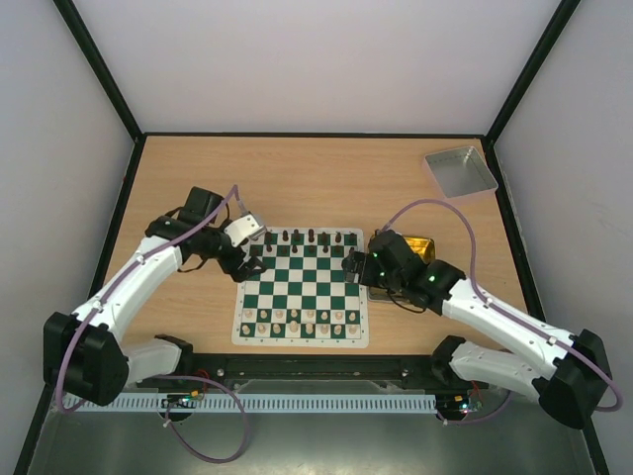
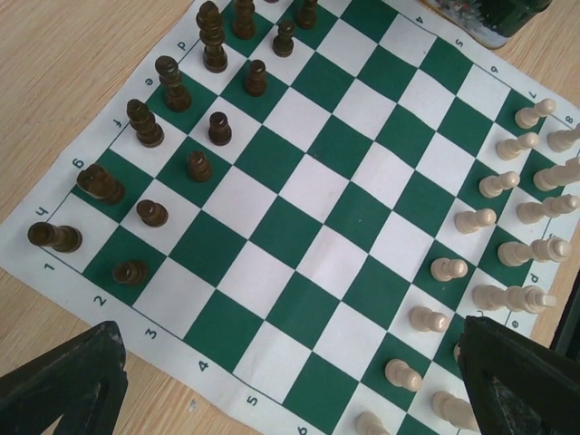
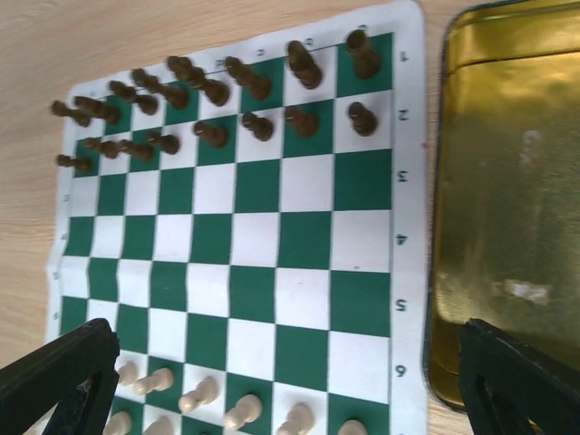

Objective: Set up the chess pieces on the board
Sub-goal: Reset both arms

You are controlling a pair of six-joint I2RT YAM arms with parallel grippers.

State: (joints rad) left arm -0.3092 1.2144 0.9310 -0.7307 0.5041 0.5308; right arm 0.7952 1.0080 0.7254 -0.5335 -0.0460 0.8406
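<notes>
The left gripper (image 2: 285, 362) hovers with fingers spread, empty, over the left side of the green-and-white board (image 1: 302, 287). Dark chess pieces (image 1: 312, 237) fill its two far rows and cream pieces (image 1: 302, 322) the near rows. The right gripper (image 3: 285, 362), also spread and empty, hovers over the right edge beside a gold tin (image 3: 507, 181).

We record a robotics lab cell: white panels (image 1: 297, 59) and black struts (image 1: 99, 67) enclose a wooden table (image 1: 326, 178), left arm (image 1: 129, 282) and right arm (image 1: 504, 322) bolted on.
</notes>
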